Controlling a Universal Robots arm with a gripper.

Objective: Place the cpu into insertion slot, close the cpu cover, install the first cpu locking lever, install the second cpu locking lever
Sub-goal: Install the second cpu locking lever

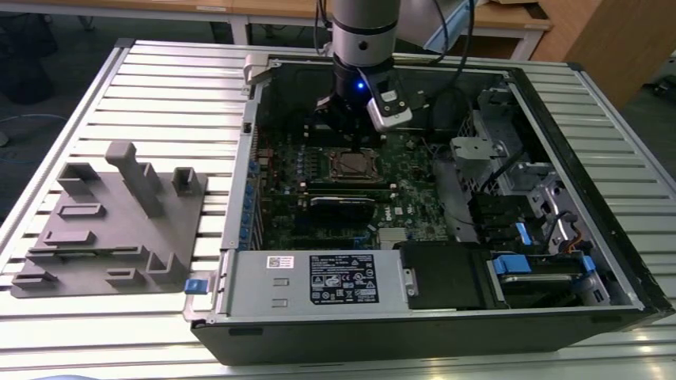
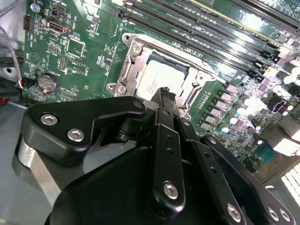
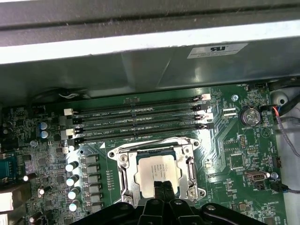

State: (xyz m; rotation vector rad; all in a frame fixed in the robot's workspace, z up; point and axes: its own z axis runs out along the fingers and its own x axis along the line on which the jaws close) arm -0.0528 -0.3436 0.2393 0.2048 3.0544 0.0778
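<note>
- While the gripper [image 3: 163, 188] is being held over the socket, its two fingers are lying closed against each other, with nothing held between them. Their tips are standing at one edge of the cpu [image 3: 157, 171], touching it or just above it; which cannot be told.
- In the second wrist view the gripper [image 2: 164, 96] is showing the same joined tips, at the rim where the chip meets the cpu cover [image 2: 136, 63].
- The cpu is lying flat and square in the insertion slot [image 1: 349, 165], so the placing step is being judged complete.
- The cpu cover [image 3: 191, 168] is appearing lowered around the chip, with its window framing the metal top. The step in hand is therefore being judged as pressing the cover closed or working a lever.
- Whether the locking levers are latched cannot be told.
- For this step to be done well, force is best being applied on the metal frame, not on the chip top, and straight down, so that the chip is not being shifted on its contacts.
- The tips are best being kept narrow, since the memory slots [image 3: 140, 124] and a row of capacitors [image 3: 72, 180] are standing near the socket on the circuit board [image 3: 225, 140].
- In the exterior view the gripper [image 1: 354, 150] is hanging inside the open computer case [image 1: 591, 158], well apart from the grey fixture tray [image 1: 106, 222] at the exterior view's left.
</note>
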